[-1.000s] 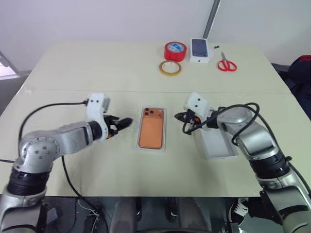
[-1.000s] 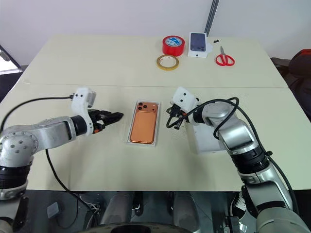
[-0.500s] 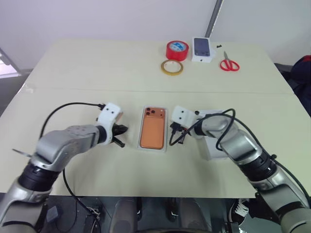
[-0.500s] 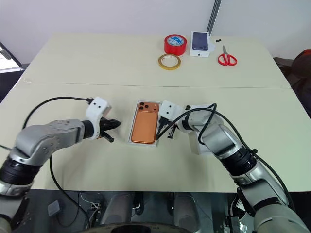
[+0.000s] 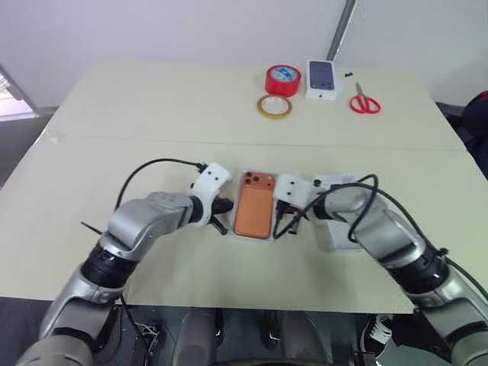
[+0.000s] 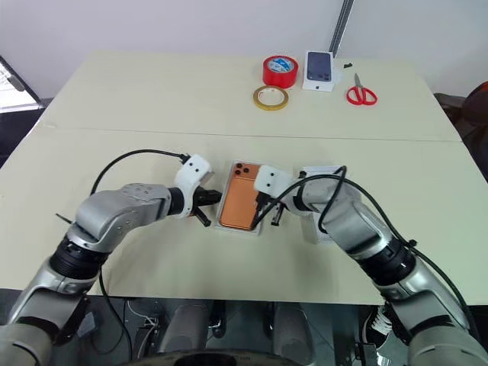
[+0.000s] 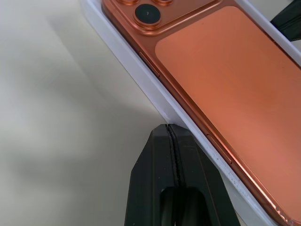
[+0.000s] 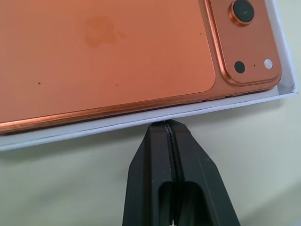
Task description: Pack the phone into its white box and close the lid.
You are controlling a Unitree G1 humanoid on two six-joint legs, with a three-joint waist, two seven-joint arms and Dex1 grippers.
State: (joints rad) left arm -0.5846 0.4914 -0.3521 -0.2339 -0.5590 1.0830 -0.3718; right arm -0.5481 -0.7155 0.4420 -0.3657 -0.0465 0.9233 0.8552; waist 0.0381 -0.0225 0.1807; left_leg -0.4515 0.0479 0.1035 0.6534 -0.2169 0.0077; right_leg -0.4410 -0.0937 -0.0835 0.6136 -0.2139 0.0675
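The orange phone [image 5: 254, 206] lies camera side up inside the shallow white box [image 7: 155, 100] at the middle of the table. My left gripper [image 5: 223, 207] is shut and empty. Its tip [image 7: 168, 126] sits at the box's left long wall. My right gripper [image 5: 280, 219] is shut too, with nothing in it. Its tip [image 8: 165, 122] rests at the box's right long wall, near the lens end. The lid [image 5: 329, 235] lies flat just right of the box, mostly hidden under my right arm.
At the far edge stand a red tape roll [image 5: 283, 79], a yellowish tape ring [image 5: 274, 107], a small white box [image 5: 324, 78] printed with a dark phone, and red scissors [image 5: 364, 101]. A seam crosses the table behind the phone.
My left gripper has shut and swung right to the box's left wall. My right gripper, still shut, came down to the box's right wall.
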